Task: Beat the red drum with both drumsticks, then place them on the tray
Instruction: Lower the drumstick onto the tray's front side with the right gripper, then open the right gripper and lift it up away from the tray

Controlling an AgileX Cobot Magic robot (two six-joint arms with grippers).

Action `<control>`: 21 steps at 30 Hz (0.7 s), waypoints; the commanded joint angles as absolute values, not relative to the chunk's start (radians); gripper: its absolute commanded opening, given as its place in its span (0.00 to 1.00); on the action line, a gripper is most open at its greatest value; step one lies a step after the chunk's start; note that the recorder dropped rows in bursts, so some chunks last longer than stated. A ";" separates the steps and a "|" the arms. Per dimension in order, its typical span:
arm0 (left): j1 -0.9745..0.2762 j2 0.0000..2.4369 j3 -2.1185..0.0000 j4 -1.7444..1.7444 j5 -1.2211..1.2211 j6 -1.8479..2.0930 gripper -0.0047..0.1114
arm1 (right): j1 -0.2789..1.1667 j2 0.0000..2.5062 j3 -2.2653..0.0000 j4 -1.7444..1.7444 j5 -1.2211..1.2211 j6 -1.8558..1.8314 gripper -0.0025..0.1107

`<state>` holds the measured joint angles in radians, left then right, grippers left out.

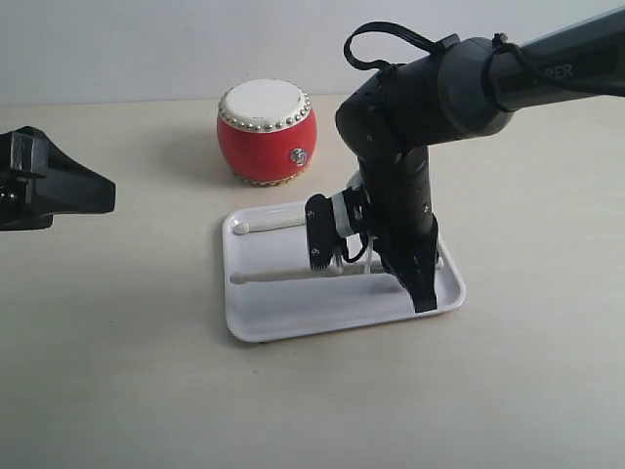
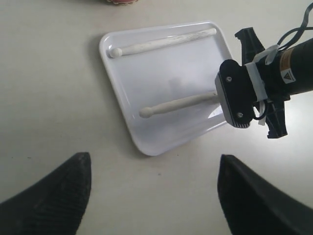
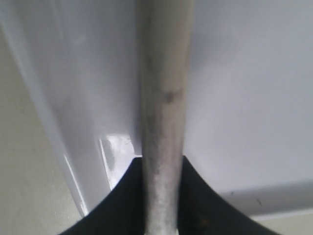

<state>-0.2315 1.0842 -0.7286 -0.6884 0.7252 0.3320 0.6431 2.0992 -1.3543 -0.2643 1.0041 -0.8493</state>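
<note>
The red drum (image 1: 266,132) stands upright behind the white tray (image 1: 283,313). One drumstick (image 1: 269,223) lies loose along the tray's far side. The other drumstick (image 1: 293,277) lies low across the tray's middle, and my right gripper (image 1: 405,278) is shut on its handle end above the tray's right part. In the right wrist view, the black fingers (image 3: 122,200) press both sides of this stick (image 3: 161,98). My left gripper (image 2: 154,159) is open and empty over bare table left of the tray (image 2: 166,73). Both sticks (image 2: 161,42) (image 2: 178,104) show in the left wrist view.
The right arm's wrist and its cables (image 2: 259,83) hang over the tray's right end. The left arm (image 1: 49,186) sits at the left edge of the exterior view. A pale tabletop (image 1: 117,371) surrounds the tray.
</note>
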 commanded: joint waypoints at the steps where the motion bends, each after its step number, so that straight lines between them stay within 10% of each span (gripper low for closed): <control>1: -0.229 1.078 -0.725 -0.687 0.726 0.335 0.64 | 0.643 2.096 -1.353 -0.269 0.989 -0.842 0.12; 21: -0.229 1.078 -0.725 -0.687 0.739 0.335 0.64 | 0.643 2.096 -1.353 -0.299 0.995 -0.840 0.18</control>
